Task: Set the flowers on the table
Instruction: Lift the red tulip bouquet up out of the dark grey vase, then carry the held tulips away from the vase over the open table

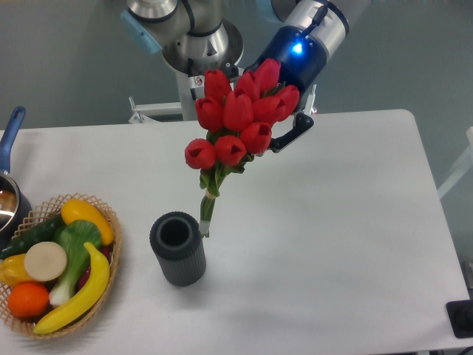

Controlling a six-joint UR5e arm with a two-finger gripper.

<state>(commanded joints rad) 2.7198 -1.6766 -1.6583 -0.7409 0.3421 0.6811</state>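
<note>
The flowers (238,118), a bunch of red tulip buds on short green stems, hang tilted above the white table (332,222). Their stem ends (208,211) point down to the left, just right of the rim of the dark grey ribbed vase (178,248) and outside it. My gripper (284,137) is behind the buds at the upper right. Only one black finger (295,127) shows beside the bunch; the rest is hidden by the buds. The bunch stays aloft against the gripper, so it is held.
A wicker basket (111,222) with toy fruit and vegetables stands at the front left. A pot with a blue handle (10,133) sits at the left edge. The arm's base (199,52) is at the back.
</note>
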